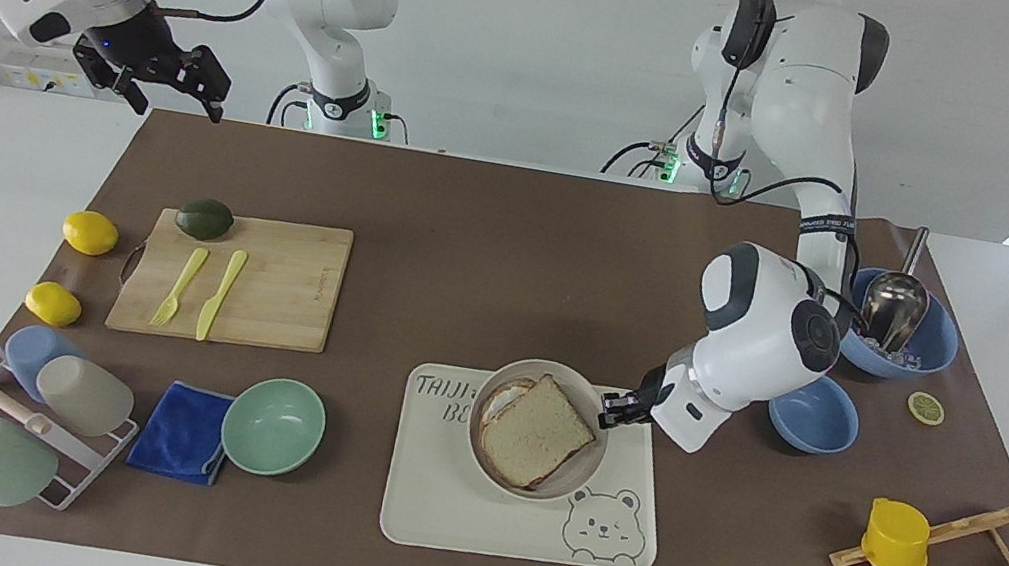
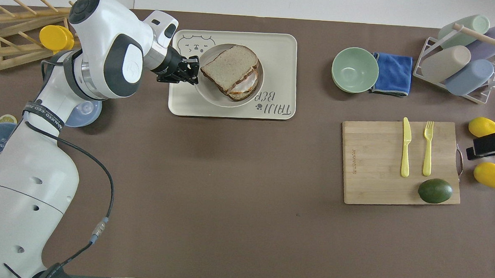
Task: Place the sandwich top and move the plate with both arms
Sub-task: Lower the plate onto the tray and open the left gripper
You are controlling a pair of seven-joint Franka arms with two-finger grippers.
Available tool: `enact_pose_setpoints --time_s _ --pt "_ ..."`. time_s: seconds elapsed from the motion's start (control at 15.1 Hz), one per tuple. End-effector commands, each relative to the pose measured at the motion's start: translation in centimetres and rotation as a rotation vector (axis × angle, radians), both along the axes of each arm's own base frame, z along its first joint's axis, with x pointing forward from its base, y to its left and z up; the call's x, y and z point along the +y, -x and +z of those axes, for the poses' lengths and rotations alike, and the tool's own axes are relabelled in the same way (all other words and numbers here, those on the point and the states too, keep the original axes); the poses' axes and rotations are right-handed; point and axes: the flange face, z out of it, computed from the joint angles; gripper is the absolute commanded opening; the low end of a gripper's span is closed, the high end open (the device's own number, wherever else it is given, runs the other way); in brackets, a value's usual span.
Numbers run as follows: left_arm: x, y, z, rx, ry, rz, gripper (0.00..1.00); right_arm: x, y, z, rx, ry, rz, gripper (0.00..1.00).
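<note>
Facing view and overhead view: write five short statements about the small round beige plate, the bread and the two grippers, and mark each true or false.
1. The small round beige plate is over the cream rectangular bear tray. True.
2. The left gripper grips the plate's rim. True.
3. The square white bread slice lies on the bamboo cutting board. False: it tops the sandwich on the plate.
4. The right gripper holds the plate too. False: it waits above the table's edge.
5. The mint green bowl is on the tray. False: it sits beside it.

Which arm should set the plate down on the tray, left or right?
Left. Its tool already grips the rim of the plate, sandwich on it, over the tray. The right tool waits in the air over the table edge by its base, away from the tray.
</note>
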Motion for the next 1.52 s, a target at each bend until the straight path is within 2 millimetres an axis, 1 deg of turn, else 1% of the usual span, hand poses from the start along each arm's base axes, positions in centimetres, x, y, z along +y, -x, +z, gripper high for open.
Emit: enact_pose_setpoints --time_s 0.0,0.13,0.33,0.4,0.46,0.53,0.73,0.79,0.86,0.93,0.99,1.12,1.32,1.46 --pt "-0.6 -1.1 -0.3 -0.034 0.002 0.049 0.00 0.1 -0.2 0.1 -0.004 0.009 0.002 1.00" --pt "-0.6 -1.2 -0.6 -0.049 -0.002 0.056 0.00 0.2 -0.2 0.1 -0.003 0.009 0.002 1.00" --pt "-0.4 -0.7 -2.2 -0.072 -0.029 0.066 0.00 0.2 -0.2 0.1 -0.003 0.009 0.002 1.00" --pt "-0.1 -0.3 -3.2 -0.072 -0.037 0.075 0.00 0.2 -0.2 0.1 -0.004 0.007 0.002 1.00" --pt "0.2 -0.1 -3.7 -0.088 -0.041 0.087 0.00 0.2 -0.2 0.1 -0.004 0.008 0.004 1.00" --pt "-0.3 0.4 -3.9 -0.099 -0.043 0.083 0.00 0.2 -0.2 0.1 -0.004 0.009 0.004 1.00" --pt "-0.3 0.7 -4.1 -0.088 -0.047 0.075 0.00 0.2 -0.2 0.1 -0.004 0.007 0.004 1.00" --pt "-0.3 0.8 -4.0 -0.088 -0.050 0.070 0.35 0.2 -0.2 0.1 -0.004 0.008 0.004 1.00" --pt "-0.2 0.9 -4.1 -0.089 -0.057 0.063 0.86 0.2 -0.2 0.1 -0.004 0.007 0.004 1.00" --pt "-0.2 1.0 -4.0 -0.084 -0.071 0.049 1.00 0.2 -0.2 0.1 -0.004 0.007 0.004 1.00" --pt "-0.1 1.1 -4.0 -0.064 -0.092 0.023 1.00 0.2 -0.2 0.1 -0.004 0.007 0.004 1.00" --pt "0.3 1.3 -3.0 -0.048 -0.130 -0.022 1.00 0.2 -0.2 0.1 -0.004 0.008 0.004 1.00" --pt "0.7 1.4 -2.2 -0.043 -0.130 -0.032 1.00 0.2 -0.2 0.1 -0.002 0.008 0.004 1.00" --pt "1.1 1.6 -0.9 -0.034 -0.132 -0.036 1.00 0.2 -0.1 0.1 -0.001 0.007 0.004 1.00"
